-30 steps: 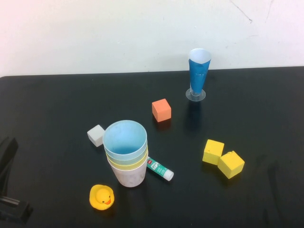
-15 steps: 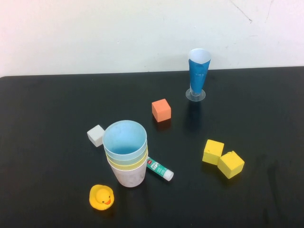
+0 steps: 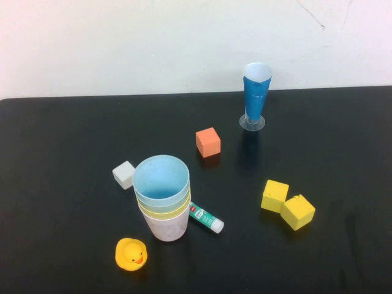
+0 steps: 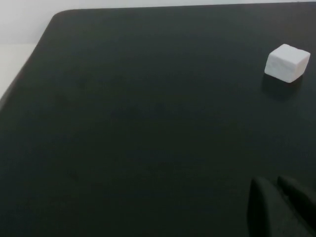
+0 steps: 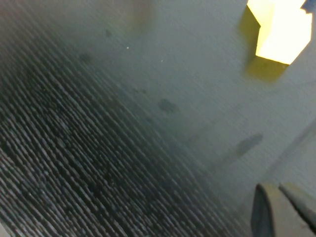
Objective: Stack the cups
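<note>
The four cups stand nested in one upright stack left of the table's middle: the pale pink cup (image 3: 165, 230) at the bottom, then the yellow cup (image 3: 163, 214), the pale green cup (image 3: 182, 200) and the light blue cup (image 3: 160, 179) on top. Neither gripper shows in the high view. My left gripper (image 4: 276, 185) is shut and empty over bare table, well short of a white cube (image 4: 287, 62). My right gripper (image 5: 276, 190) is shut and empty over the table, apart from a yellow cube (image 5: 281, 29).
Around the stack lie the white cube (image 3: 124, 174), a rubber duck (image 3: 131, 253) and a glue stick (image 3: 206, 218). An orange cube (image 3: 208, 142), two yellow cubes (image 3: 288, 204) and a tall blue cone glass (image 3: 255, 97) stand farther right and back.
The left arm, seen at the lower left corner of the high view a second ago, has moved out of that view. The cup stack has not moved.
</note>
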Tool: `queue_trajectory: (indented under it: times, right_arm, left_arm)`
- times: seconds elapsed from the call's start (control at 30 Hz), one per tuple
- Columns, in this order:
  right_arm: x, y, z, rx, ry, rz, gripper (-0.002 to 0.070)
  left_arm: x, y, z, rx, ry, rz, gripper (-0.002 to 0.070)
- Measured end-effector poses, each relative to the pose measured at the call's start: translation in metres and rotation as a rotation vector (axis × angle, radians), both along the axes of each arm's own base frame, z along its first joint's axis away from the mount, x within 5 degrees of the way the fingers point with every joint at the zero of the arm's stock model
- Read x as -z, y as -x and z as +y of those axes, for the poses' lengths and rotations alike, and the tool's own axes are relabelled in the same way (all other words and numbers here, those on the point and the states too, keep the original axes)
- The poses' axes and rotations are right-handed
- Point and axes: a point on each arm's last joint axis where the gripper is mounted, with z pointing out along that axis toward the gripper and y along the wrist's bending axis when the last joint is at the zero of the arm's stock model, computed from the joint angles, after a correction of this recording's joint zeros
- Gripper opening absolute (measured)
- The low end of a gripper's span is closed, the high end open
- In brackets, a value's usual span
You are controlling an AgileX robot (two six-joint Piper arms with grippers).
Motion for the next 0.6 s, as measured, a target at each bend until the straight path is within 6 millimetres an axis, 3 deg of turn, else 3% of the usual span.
queue_trajectory:
  times: [0.6]
  right_arm:
    - [0.0000, 0.0000, 0.0000, 0.000, 0.000, 0.000, -0.0001]
  left_arm:
    - [0.0001, 0.0000, 0.0000, 0.012, -0.040, 0.000, 0.0001]
